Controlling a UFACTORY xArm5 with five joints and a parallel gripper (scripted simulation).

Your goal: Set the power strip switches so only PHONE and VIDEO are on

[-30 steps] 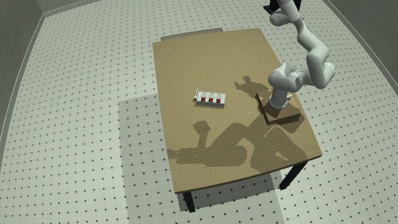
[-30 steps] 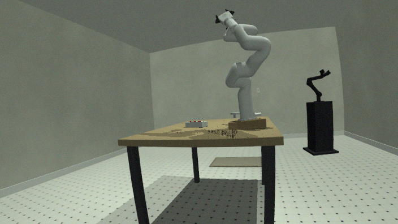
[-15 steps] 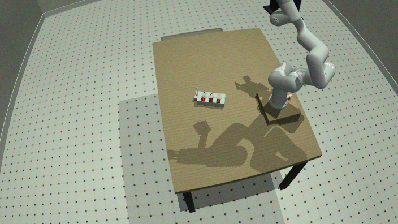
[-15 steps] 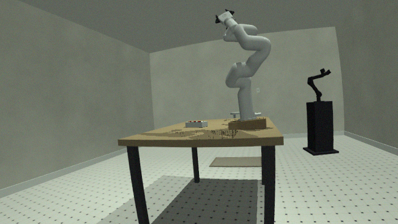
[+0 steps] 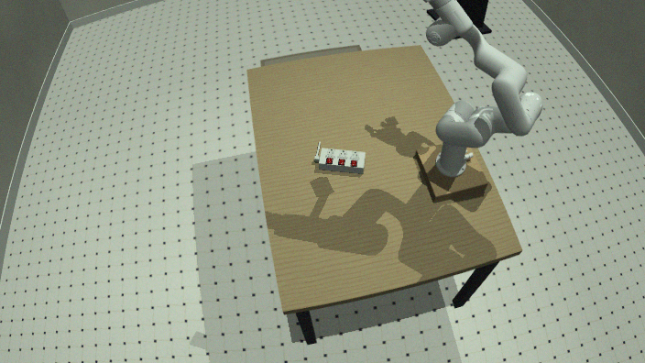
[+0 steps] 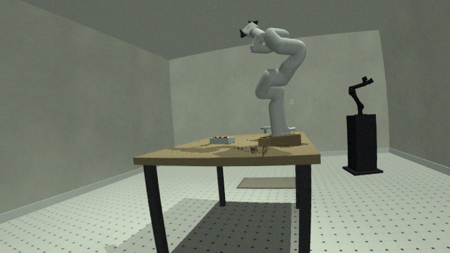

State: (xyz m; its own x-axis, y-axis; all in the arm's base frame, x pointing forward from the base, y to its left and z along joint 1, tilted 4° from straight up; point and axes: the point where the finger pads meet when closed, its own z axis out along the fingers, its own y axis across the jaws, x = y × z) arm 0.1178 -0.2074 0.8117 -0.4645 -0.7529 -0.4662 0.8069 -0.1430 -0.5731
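A white power strip [image 5: 338, 159] lies flat near the middle of the wooden table, the right way up, with three red switches in a row on top. It also shows as a low white block in the side view [image 6: 222, 139]. The labels and switch positions are too small to read. My gripper [image 6: 248, 29] is open and empty, raised high above the table at the end of the folded white arm. In the overhead view the gripper is out of frame; only the arm [image 5: 486, 105] shows.
The arm stands on a wooden base block [image 5: 453, 181] at the table's right side. A black pedestal with a small dark arm [image 6: 362, 140] stands on the floor to the right, away from the table. A flat mat [image 6: 266, 182] lies on the floor behind the table.
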